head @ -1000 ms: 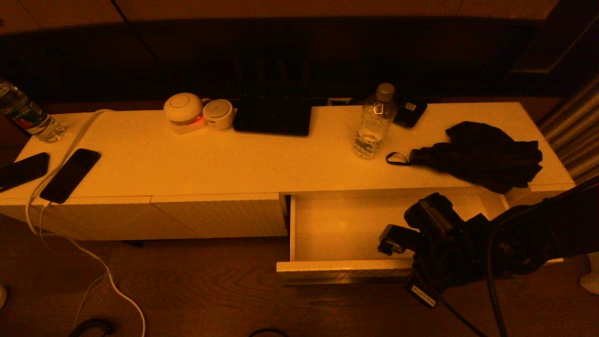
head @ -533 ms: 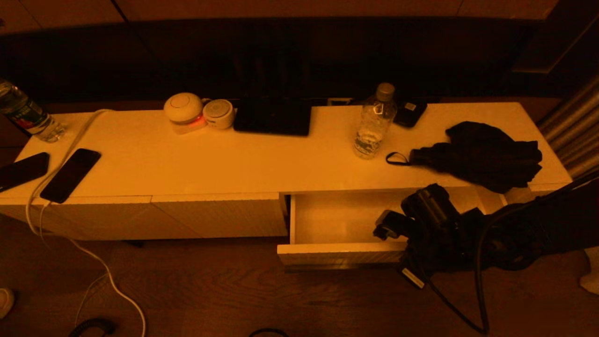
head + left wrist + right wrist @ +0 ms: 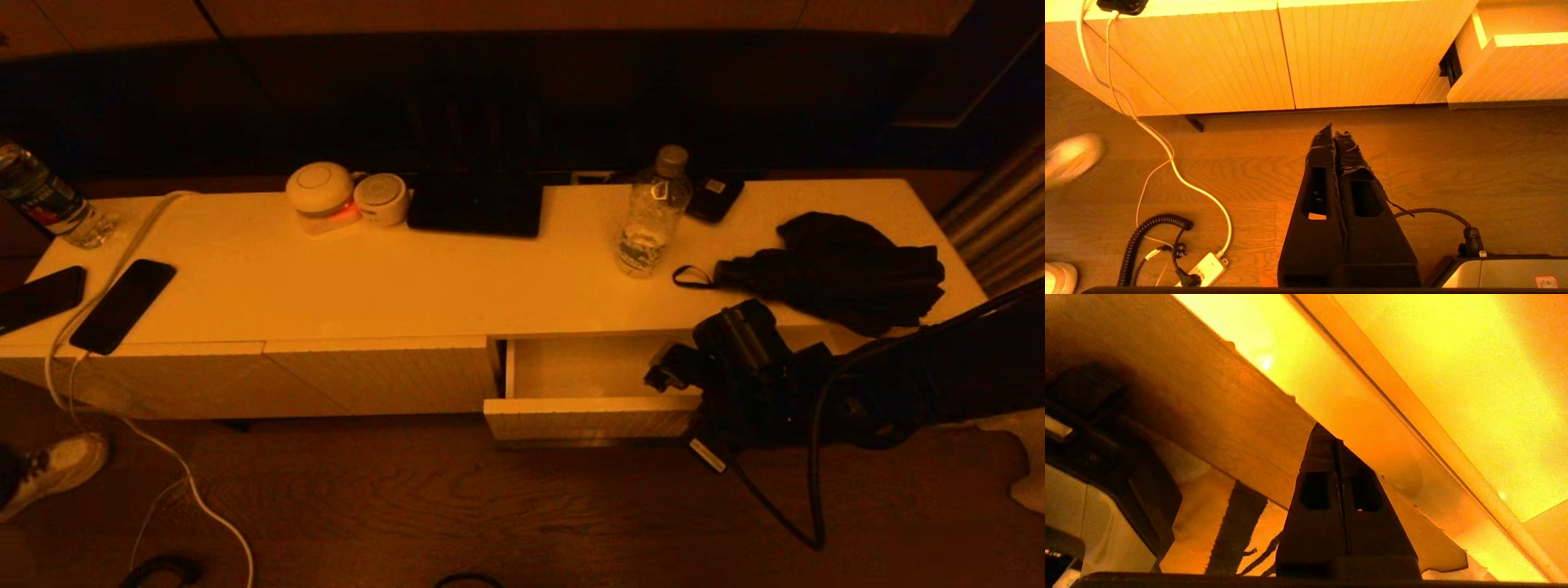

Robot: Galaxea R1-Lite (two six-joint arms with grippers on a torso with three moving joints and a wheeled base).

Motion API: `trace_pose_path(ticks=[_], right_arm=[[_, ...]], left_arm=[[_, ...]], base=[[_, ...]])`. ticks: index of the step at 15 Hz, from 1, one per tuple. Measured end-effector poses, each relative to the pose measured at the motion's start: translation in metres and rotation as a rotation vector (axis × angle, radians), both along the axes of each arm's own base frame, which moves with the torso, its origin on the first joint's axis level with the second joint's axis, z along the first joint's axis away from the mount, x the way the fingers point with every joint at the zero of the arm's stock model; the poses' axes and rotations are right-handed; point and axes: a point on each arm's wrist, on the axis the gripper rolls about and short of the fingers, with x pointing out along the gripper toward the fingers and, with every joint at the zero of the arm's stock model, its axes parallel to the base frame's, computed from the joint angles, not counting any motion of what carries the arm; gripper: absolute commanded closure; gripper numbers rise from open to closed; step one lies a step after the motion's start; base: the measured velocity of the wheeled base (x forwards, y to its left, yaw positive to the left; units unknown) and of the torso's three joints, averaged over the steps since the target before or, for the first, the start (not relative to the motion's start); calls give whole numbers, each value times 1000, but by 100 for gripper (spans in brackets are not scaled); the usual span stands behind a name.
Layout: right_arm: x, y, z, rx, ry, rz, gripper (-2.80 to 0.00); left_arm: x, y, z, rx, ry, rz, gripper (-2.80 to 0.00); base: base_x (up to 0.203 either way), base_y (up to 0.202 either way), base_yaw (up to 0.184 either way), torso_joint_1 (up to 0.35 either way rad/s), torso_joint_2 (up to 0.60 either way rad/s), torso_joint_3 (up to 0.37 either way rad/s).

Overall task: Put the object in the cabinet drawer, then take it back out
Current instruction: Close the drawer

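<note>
White ribbed cabinet drawer (image 3: 588,416) stands partly open, apparently empty. Right pincer (image 3: 1336,443), closed and holding nothing, presses its front. Left pincer (image 3: 1336,136) hangs closed, parked.

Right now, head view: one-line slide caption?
Right gripper, shut, at the front of the half-open cabinet drawer; water bottle and dark cloth on top.

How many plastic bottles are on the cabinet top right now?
2. One bottle stands upright toward the back, beside the black cloth. The other bottle sits at the far left end, partly cut off by the frame edge.
</note>
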Motion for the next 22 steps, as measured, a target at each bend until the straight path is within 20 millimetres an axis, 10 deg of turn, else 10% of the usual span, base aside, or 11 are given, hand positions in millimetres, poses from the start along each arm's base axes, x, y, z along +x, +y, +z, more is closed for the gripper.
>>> trace_pose_path(ticks=[22], right_arm=[[60, 4, 17, 93, -189, -109, 0]], left_arm=[[0, 0, 0, 0, 0, 1, 0]], base=[[0, 0, 0, 0, 0, 0]])
